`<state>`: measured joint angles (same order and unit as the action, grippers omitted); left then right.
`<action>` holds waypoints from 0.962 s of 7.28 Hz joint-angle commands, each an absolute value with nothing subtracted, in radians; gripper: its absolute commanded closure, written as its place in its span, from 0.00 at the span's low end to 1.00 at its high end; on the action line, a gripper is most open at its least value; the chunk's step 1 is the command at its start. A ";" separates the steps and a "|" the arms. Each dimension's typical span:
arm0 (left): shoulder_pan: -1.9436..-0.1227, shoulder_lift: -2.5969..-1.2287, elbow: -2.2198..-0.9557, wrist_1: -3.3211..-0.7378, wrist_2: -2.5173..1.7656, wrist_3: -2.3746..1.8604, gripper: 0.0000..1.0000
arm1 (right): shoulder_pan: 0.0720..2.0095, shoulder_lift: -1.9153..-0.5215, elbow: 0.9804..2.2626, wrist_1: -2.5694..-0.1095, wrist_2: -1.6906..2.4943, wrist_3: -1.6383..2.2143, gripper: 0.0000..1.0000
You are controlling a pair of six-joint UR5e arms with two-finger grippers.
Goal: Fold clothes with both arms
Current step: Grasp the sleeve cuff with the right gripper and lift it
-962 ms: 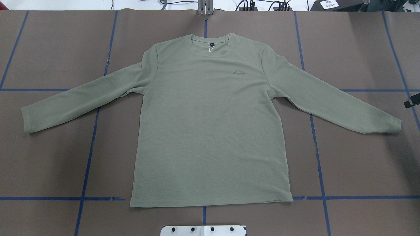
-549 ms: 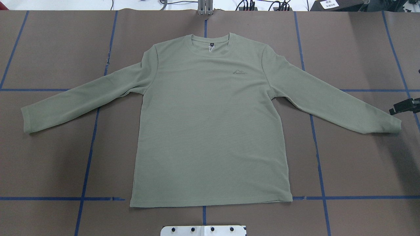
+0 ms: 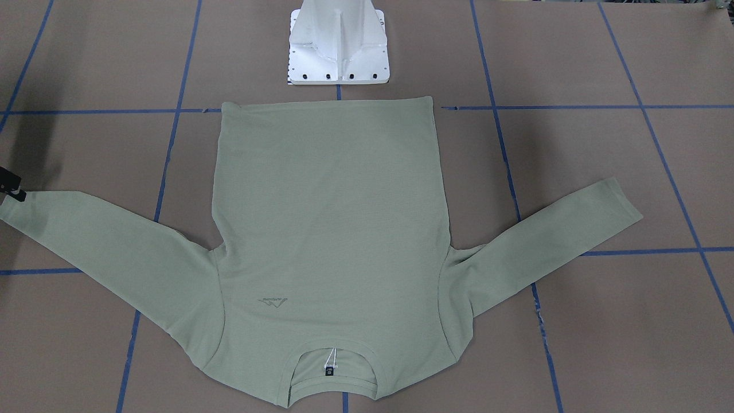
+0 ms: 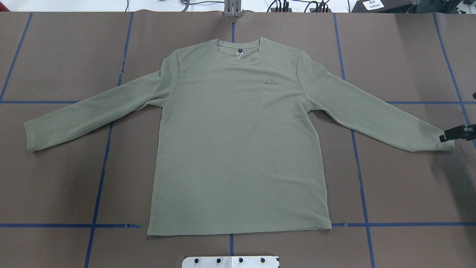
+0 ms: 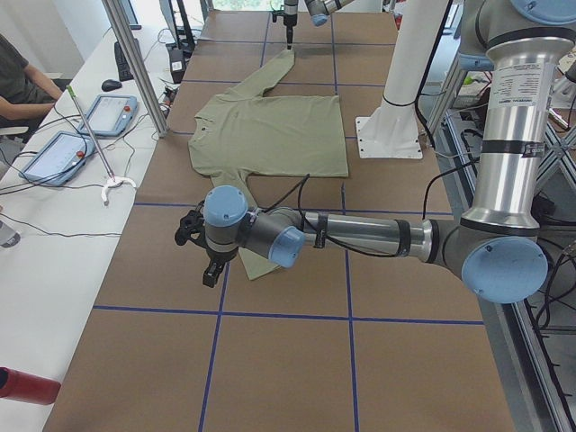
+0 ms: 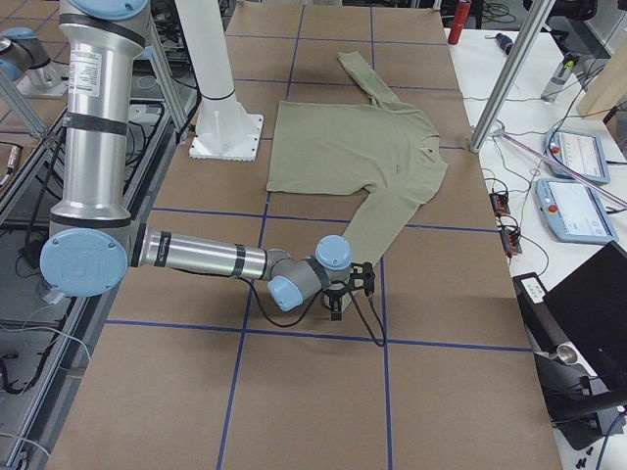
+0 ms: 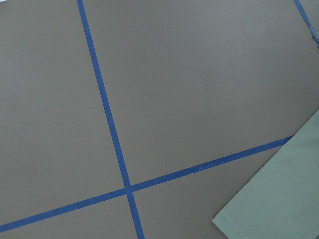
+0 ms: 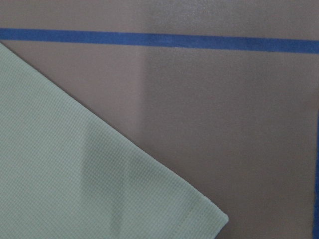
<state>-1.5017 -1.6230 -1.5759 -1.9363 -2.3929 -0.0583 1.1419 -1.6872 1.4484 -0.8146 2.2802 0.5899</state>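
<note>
The pale green long-sleeved shirt (image 4: 238, 141) lies flat and face up on the brown table, sleeves spread and neck away from the robot's base. My right gripper (image 4: 450, 136) enters at the overhead view's right edge, right over the right sleeve's cuff (image 4: 444, 146). It also shows as my right gripper (image 3: 12, 188) and, nearer, my right gripper (image 6: 345, 292); its jaws are open. My left gripper (image 5: 209, 261) hangs just beyond the left sleeve's cuff (image 5: 256, 265), and it is open. The wrist views show only cuff corners, the left cuff (image 7: 279, 199) and the right cuff (image 8: 75, 174).
The white pedestal base (image 3: 338, 46) stands just behind the shirt's hem. Blue tape lines (image 4: 100, 178) cross the brown table. A side bench with two tablets (image 5: 108, 112), a seated person (image 5: 18, 72) and an aluminium post (image 5: 135, 63) lies beyond the shirt's neck.
The right gripper has come in from the overhead view's right edge, moving nearer and toward the right sleeve's cuff. The shirt has not moved.
</note>
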 commanded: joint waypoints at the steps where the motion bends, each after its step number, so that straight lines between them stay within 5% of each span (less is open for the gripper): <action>1: -1.502 -1.623 -1.574 -1.937 -2.393 -0.057 0.00 | 1.138 -1.678 1.421 -0.808 2.278 0.574 0.03; 3: -1.502 -1.623 -1.574 -1.937 -2.393 -0.055 0.00 | 1.137 -1.666 1.419 -0.813 2.283 0.569 0.05; 5: -1.502 -1.623 -1.575 -1.937 -2.393 -0.052 0.00 | 1.131 -1.666 1.419 -0.815 2.286 0.569 0.24; 7: -1.502 -1.623 -1.574 -1.937 -2.393 -0.051 0.00 | 1.131 -1.667 1.420 -0.815 2.287 0.569 0.24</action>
